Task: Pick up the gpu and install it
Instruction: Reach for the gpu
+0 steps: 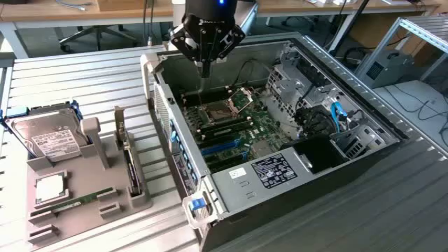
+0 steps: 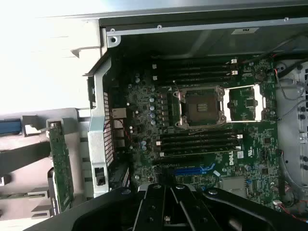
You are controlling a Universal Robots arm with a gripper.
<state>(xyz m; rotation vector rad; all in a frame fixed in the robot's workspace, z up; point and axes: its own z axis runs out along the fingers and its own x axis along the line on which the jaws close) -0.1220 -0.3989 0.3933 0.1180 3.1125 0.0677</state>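
The hand (image 1: 203, 71) hangs in the upper middle of the exterior view, above the open computer case (image 1: 280, 181). Its fingers are clenched together, pointing down, with nothing between them. Under it lies the green motherboard (image 1: 234, 128), with the bare CPU socket (image 1: 220, 113) near the middle of the board and a blue slot (image 1: 220, 147) just below that in the frame.

Now the gpu (image 1: 130, 163): it's well apart from the hand, over on the exterior view's left. It stands on edge in a grey holder (image 1: 73, 176) on the slatted tabletop (image 1: 84, 79), just beside the case's outer wall, with its silver bracket end uppermost in the frame. A silver hard drive (image 1: 49, 135) sits upright at the holder's upper left, and a slim green RAM stick (image 1: 73, 202) lies low in it.

In the wrist view the closed hand (image 2: 166, 187) looks down on the socket (image 2: 199, 106) and blue slot (image 2: 192, 170). The gpu (image 2: 61, 163) shows its green board outside the case wall.
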